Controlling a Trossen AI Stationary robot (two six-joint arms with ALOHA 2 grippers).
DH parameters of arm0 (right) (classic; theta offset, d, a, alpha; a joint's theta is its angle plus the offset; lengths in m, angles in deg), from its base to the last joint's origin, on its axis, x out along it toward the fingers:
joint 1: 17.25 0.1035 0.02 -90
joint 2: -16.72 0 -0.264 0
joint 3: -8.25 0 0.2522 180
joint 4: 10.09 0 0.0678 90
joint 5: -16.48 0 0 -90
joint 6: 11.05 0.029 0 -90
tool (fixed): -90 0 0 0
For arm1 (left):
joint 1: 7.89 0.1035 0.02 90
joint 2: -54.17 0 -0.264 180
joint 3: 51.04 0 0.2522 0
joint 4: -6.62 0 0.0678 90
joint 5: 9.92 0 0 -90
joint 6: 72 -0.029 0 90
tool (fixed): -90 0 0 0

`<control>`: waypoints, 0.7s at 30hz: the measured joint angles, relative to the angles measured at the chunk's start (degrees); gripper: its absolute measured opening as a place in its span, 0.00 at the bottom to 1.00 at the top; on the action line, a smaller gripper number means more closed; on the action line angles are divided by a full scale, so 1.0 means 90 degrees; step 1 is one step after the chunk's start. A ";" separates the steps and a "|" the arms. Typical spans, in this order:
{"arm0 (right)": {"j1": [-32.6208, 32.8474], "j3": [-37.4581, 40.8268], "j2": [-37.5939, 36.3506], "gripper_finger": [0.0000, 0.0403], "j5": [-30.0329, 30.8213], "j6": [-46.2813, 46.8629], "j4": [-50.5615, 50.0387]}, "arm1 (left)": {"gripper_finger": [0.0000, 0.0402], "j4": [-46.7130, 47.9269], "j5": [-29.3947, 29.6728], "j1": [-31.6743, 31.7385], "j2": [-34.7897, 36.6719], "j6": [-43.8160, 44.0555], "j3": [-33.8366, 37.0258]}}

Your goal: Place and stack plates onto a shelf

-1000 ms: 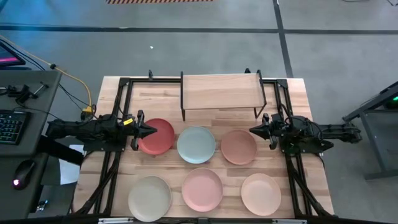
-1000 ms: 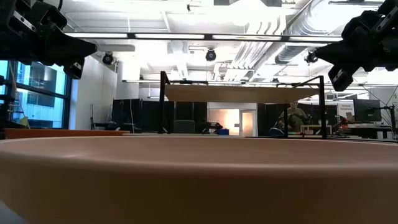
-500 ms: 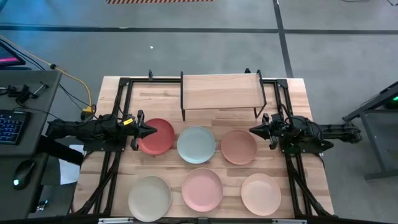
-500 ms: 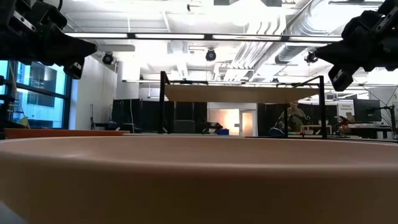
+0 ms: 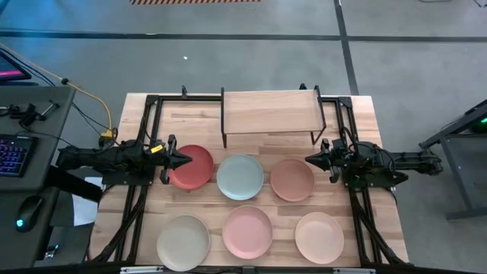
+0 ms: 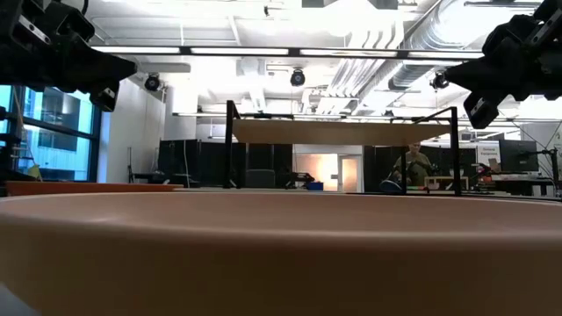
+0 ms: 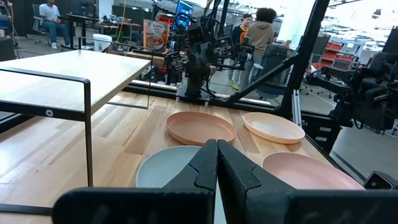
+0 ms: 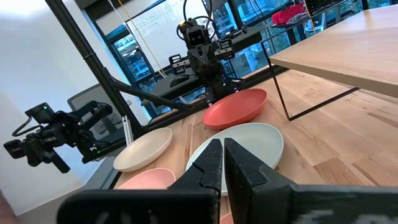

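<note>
In the low view a plate rim [image 6: 281, 254] fills the lower half, hiding the table and other plates, while the shelf's [image 6: 338, 132] feet are hidden.

Overhead, table-level and two facing wrist cameras share the plates [image 5: 240, 176].

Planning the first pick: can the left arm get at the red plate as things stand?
Probably yes: the left gripper, shut, hovers at the red plate's edge, and nothing lies on or over the plate.

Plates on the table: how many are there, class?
6. Back row: red plate, blue-grey plate, terracotta plate. Front row: cream plate, pink plate, peach plate. None hidden.
</note>
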 joint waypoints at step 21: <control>0.0049 -0.0467 0.0189 0.01 0.2448 0.2588 0.2914 | 0.00 0.0000 0.0000 -0.0002 0.0000 0.0001 -0.0002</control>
